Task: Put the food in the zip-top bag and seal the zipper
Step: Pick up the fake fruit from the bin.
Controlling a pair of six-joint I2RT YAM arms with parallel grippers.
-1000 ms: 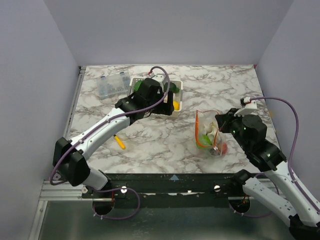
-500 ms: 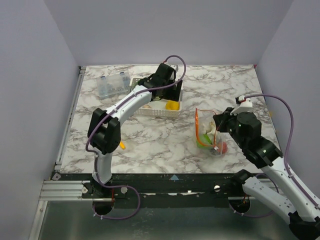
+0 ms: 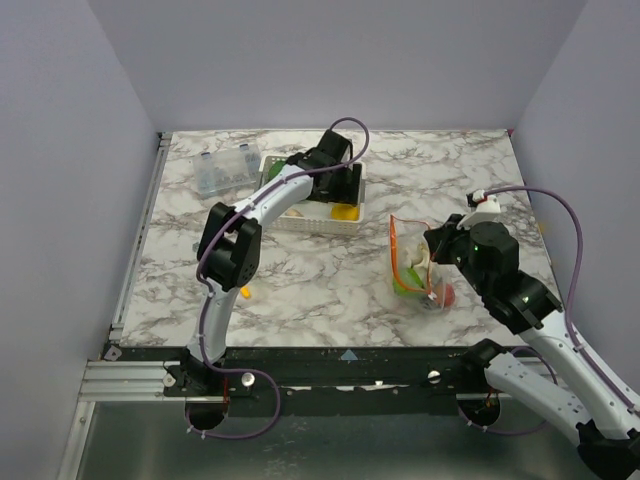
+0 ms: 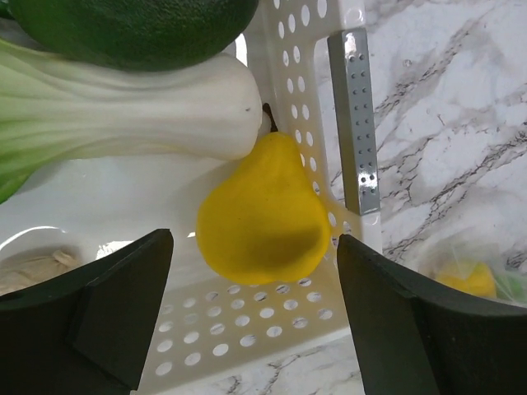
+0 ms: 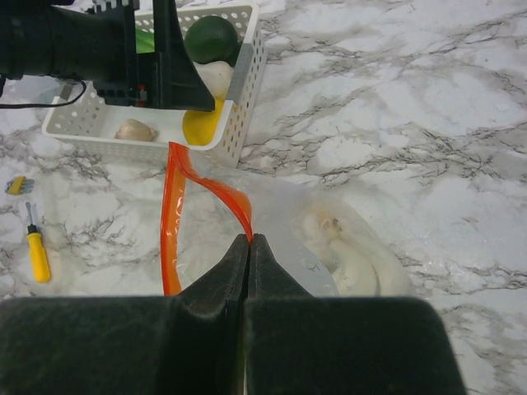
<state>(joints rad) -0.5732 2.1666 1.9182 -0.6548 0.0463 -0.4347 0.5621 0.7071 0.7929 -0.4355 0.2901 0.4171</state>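
My left gripper hangs open over the white slotted basket, its jaws either side of a yellow pear without touching it. A white-stemmed bok choy and a dark green fruit lie beside the pear. My right gripper is shut on the red-orange zipper of the clear zip-top bag, holding its mouth open. The bag holds pale, green and red food; a pale piece shows through the plastic.
A clear compartment box sits at the back left. A small yellow-handled tool lies on the marble by the left arm. A pale lumpy piece lies in the basket.
My left arm has come down lower over the basket, open above the pear. My right gripper has stayed shut on the zipper.
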